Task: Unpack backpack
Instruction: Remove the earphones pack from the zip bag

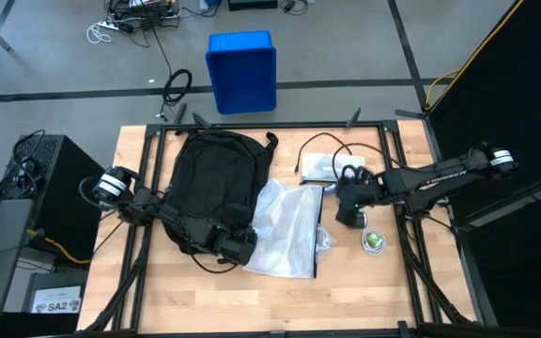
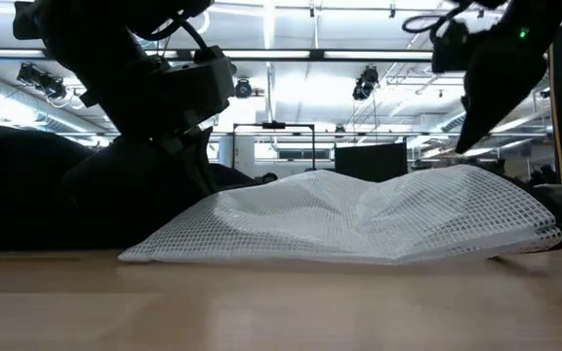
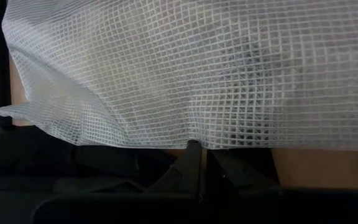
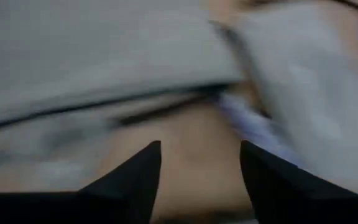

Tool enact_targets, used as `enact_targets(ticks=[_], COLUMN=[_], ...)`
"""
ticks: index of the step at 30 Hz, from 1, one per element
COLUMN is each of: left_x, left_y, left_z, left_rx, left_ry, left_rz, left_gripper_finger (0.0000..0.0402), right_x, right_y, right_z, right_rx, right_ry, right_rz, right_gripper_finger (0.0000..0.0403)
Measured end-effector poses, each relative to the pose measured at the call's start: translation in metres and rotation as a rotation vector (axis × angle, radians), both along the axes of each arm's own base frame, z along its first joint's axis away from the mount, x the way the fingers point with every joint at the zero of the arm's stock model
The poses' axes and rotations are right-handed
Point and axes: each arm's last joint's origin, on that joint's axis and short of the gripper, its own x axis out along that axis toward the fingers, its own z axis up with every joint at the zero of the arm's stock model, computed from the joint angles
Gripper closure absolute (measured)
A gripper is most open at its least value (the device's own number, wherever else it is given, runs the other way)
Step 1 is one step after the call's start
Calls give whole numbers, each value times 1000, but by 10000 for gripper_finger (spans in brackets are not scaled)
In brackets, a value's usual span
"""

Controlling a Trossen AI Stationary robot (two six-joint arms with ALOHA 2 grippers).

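Already several items lie unpacked: the backpack [image 1: 212,178] sits toward the table's [image 1: 280,300] left edge, the left hand [image 1: 236,247] clenched on the mesh pouch's edge. The right hand [image 4: 199,180], fingers parted and empty, hovers just right of the table's middle; next likely reaches back inside.

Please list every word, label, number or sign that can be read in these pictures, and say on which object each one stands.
"SA2": on a white label on the floor equipment left of the table, in the high view; smaller print on it is too small to read.
Backpack: no readable text.
Mesh pouch: no readable text.
Blue bin: no readable text.
Low view and both wrist views: no text visible.
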Motion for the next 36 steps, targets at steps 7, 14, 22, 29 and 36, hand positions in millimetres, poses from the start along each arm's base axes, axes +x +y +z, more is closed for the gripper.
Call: enact_targets(ticks=[7, 14, 22, 29, 36], left_x=[0, 1, 1, 1, 1], left_y=[0, 0, -1, 0, 0], left_z=[0, 0, 1, 1, 1], left_rx=[-4, -5, -8, -5, -5], left_ry=[-4, -12, -18, -15, -15], left_rz=[6, 3, 3, 1, 0], left_gripper_finger=[402, 402, 402, 402, 402], right_x=[5, -8, 8, 25, 25], right_y=[53, 65, 66, 68, 70], right_z=[-11, -52, -111, -139, -124], right_rx=[119, 50, 6, -22, -21], right_ry=[-229, -197, -175, -171, -209], right_rz=[368, 227, 220, 183, 312], right_gripper_finger=[173, 166, 148, 190, 377])
